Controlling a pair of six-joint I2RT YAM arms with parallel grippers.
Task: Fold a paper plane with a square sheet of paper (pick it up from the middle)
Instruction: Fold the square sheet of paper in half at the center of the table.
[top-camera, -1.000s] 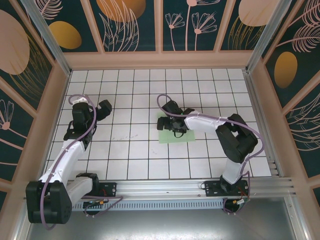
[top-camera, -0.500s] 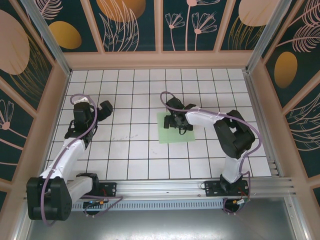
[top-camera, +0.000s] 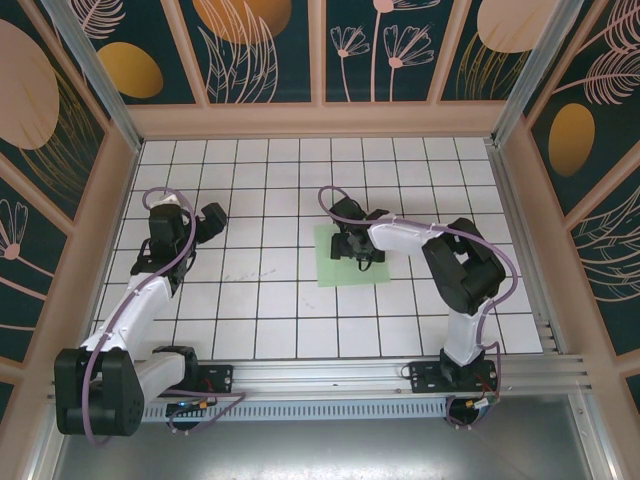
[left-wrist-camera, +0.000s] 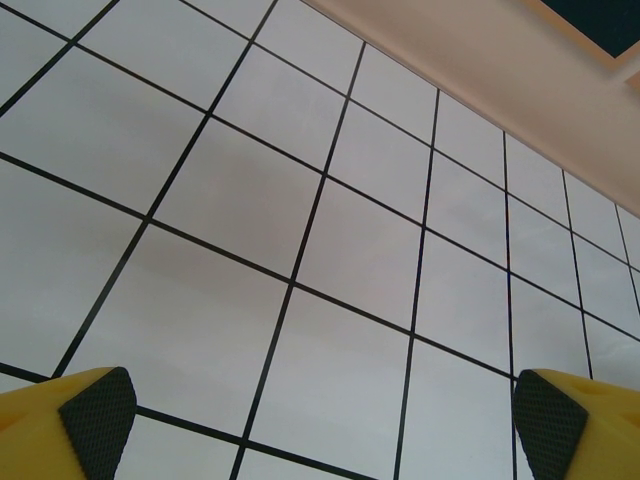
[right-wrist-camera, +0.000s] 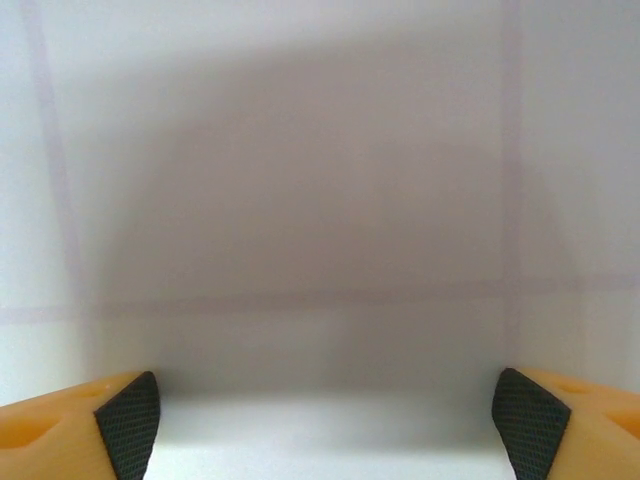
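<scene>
Both your grippers have fingers spread wide. Your right gripper (top-camera: 352, 244) sits low over the far half of the square sheet of paper (top-camera: 345, 272), which lies flat on the white tiles (top-camera: 260, 300) near centre. Your left gripper (top-camera: 208, 220) hovers well to the left.

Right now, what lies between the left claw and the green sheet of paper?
Nothing: the top view shows bare white tiles between the left claw and the square sheet of paper.
</scene>
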